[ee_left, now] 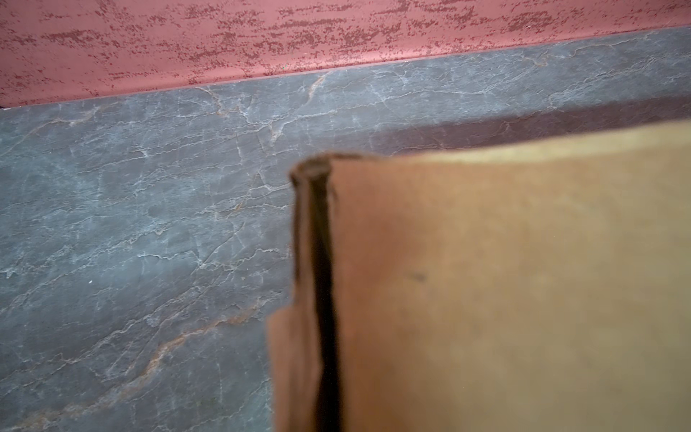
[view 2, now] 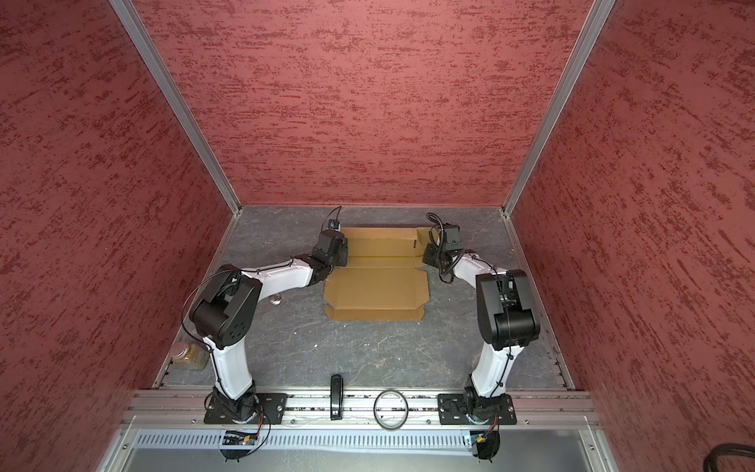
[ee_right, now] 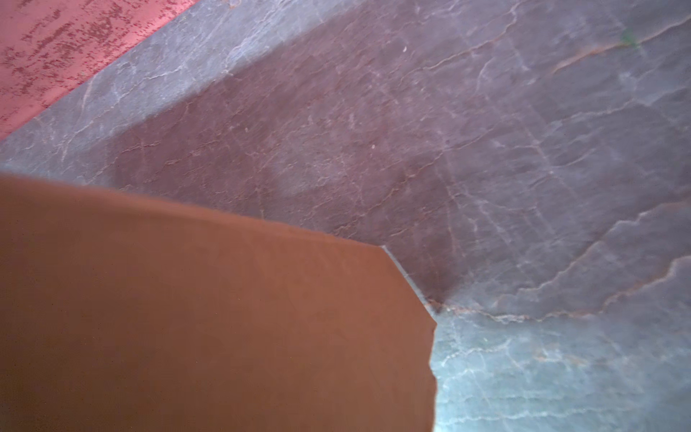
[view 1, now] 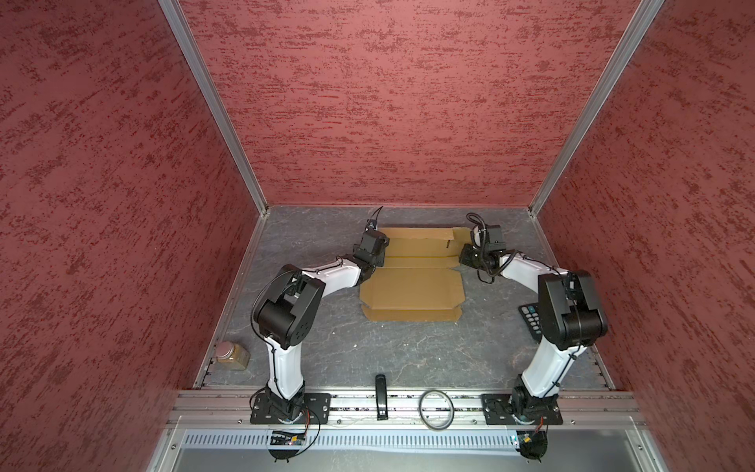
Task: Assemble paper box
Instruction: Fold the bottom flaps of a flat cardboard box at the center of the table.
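Left pincer (view 1: 380,245) and right pincer (view 1: 465,254) both closed on the paper box (view 1: 412,288) side flaps, mid-frame; light, stiff card, likely best held by flap edges.

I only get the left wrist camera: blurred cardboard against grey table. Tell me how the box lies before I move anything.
Observer: In both top views the box is an unfolded sheet, and its near panels seem to lie flat on the table.
Operator: Give me the right arm.
Observer: The right arm is at the sheet's far right corner, opposite the left arm at the far left corner.
Operator: Name anything close to that right arm.
Observer: A remote control lies on the table beside it, partly hidden by the arm.
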Robot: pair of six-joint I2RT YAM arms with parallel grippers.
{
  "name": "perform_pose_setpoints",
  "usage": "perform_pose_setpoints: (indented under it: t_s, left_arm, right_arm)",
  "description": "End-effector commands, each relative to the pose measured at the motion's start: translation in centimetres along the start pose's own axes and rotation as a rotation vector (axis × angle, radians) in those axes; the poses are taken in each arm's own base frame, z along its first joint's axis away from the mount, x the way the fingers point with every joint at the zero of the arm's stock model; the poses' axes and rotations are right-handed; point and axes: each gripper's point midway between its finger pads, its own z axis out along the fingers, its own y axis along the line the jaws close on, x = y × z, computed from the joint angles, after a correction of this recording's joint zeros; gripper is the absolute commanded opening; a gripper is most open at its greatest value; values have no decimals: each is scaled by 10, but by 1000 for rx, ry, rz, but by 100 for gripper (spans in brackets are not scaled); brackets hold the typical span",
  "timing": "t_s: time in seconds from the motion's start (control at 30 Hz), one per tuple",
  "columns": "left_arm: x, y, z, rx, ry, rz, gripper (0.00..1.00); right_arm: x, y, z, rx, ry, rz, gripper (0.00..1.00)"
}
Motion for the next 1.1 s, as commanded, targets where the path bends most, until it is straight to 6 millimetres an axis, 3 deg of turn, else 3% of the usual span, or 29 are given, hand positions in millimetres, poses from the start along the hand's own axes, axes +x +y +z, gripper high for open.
perform_pose_setpoints:
  t_s: [0.0, 0.47, 0.67, 1.07]
  left_arm:
    - [2, 2, -5, 7, 7, 14, 0]
    - [1, 0, -4, 13, 9, 10, 0]
    - [1, 1, -4, 5, 13, 6, 0]
    - [1, -2, -2, 4, 21, -2, 0]
  right_arm:
    - [-1, -13, 7, 44, -13, -8, 12]
    - [9, -20, 11, 62, 10, -12, 17]
    - [9, -9, -5, 12, 1, 6, 25]
    - [14, 12, -40, -78, -23, 51, 20]
